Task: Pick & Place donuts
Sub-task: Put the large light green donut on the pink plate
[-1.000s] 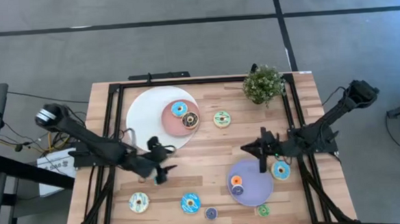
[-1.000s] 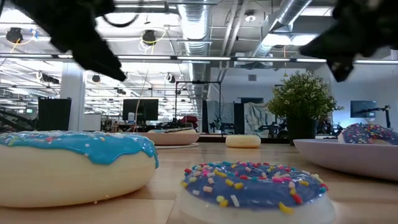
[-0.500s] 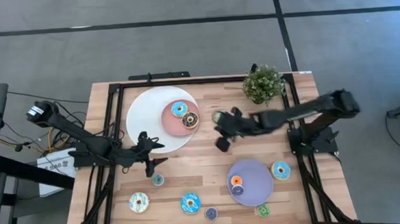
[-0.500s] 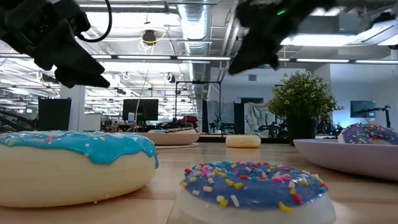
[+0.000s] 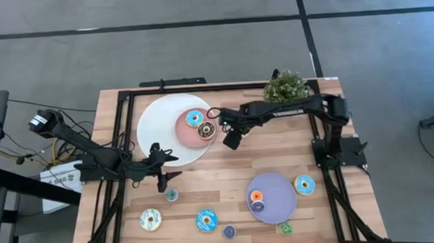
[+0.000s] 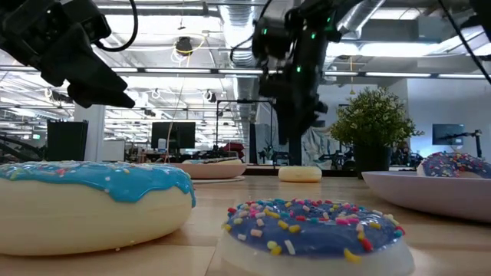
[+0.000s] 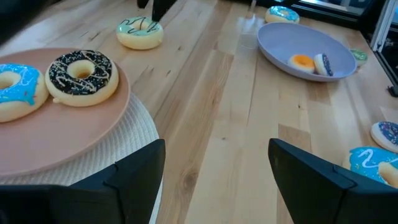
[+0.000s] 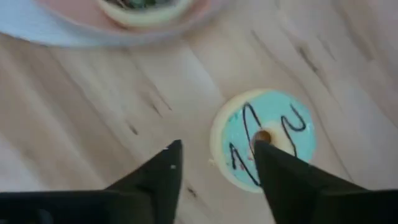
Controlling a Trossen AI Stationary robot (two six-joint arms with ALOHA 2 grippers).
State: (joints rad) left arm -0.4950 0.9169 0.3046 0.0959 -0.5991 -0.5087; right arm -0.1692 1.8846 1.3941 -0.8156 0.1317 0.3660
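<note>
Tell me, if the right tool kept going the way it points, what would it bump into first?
Probably the cream-green donut on the bare table: the right tool is open, pointing down over it, one finger crossing its hole. How far above it hangs is unclear.

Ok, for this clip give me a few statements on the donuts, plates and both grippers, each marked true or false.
1. The pink plate holds two donuts. True: a blue-iced donut and a chocolate-iced donut.
2. The right gripper is shut on a donut. False: its fingers are open above the cream-green donut, which lies on the table.
3. The lavender plate has nothing on it. False: a small orange donut and a small purple donut lie on it.
4. The left gripper is open and holds nothing. True.
5. The potted plant stands at the table's far right corner. True.
</note>
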